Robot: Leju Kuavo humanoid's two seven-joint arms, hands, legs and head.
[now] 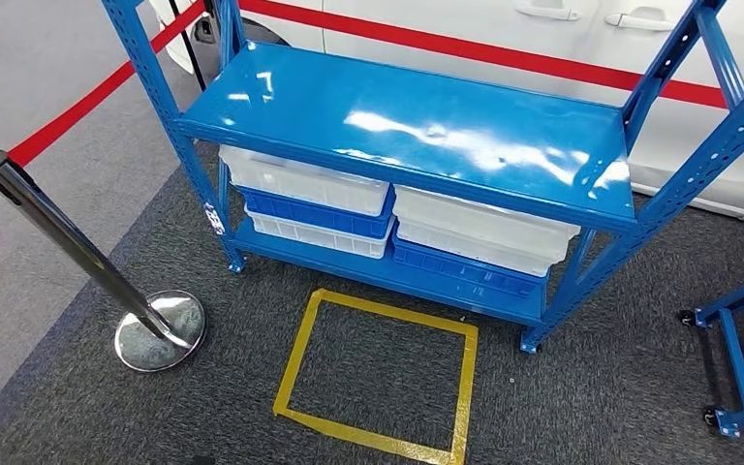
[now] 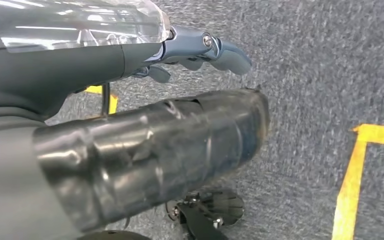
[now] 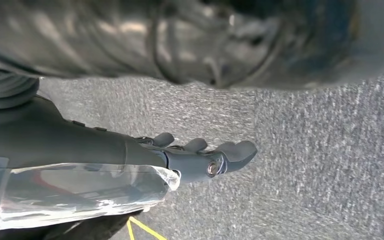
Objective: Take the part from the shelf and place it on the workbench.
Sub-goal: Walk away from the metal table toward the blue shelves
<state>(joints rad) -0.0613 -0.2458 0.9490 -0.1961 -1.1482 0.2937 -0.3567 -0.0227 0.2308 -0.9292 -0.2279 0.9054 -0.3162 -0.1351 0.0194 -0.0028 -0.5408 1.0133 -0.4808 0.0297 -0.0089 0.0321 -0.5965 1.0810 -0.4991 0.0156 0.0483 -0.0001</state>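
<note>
Left hand (image 2: 200, 52) hangs over grey carpet (image 2: 320, 70), fingers extended, slightly apart, holding nothing; right hand (image 3: 200, 155) likewise (both beside the robot's body).

The shelf (image 1: 417, 126) is glossy bright blue. Its lower level holds white bins (image 1: 300, 180) stacked with blue bins (image 1: 315, 213). The carpet (image 1: 581, 397) is speckled dark grey, marked with a yellow tape square (image 1: 295, 363). The post (image 1: 53, 228) is chrome, the rope (image 1: 87, 102) red, the car (image 1: 504, 24) white. Both hands (image 2: 207, 50) (image 3: 205, 157) are grey.
</note>
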